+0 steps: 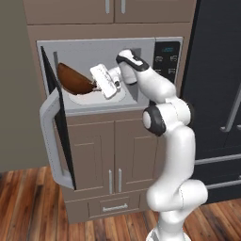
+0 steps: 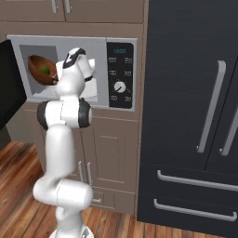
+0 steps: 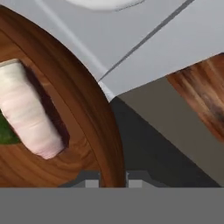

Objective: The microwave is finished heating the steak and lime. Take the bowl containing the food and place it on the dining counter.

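The microwave [image 1: 162, 56] stands open, its door [image 1: 56, 127] swung out to the left. The reddish-brown bowl [image 1: 74, 79] hangs tilted above the white turntable [image 1: 96, 98], lifted off it. My gripper [image 1: 96, 86] is shut on the bowl's right rim. In the hand view the rim [image 3: 103, 127] runs between my two fingertips, and my gripper [image 3: 113, 178] is shut on it. The steak [image 3: 28, 111] lies inside the bowl with the lime [image 3: 5, 131] beside it. From the right base view the lime [image 2: 45, 69] shows green in the bowl [image 2: 41, 69]. The dining counter is out of view.
A tall dark fridge [image 2: 190, 116] stands right of the microwave. Brown cabinet doors [image 1: 108, 155] sit below it, over a wooden floor [image 1: 28, 207]. The open door with its grey handle [image 1: 47, 136] juts out on the left.
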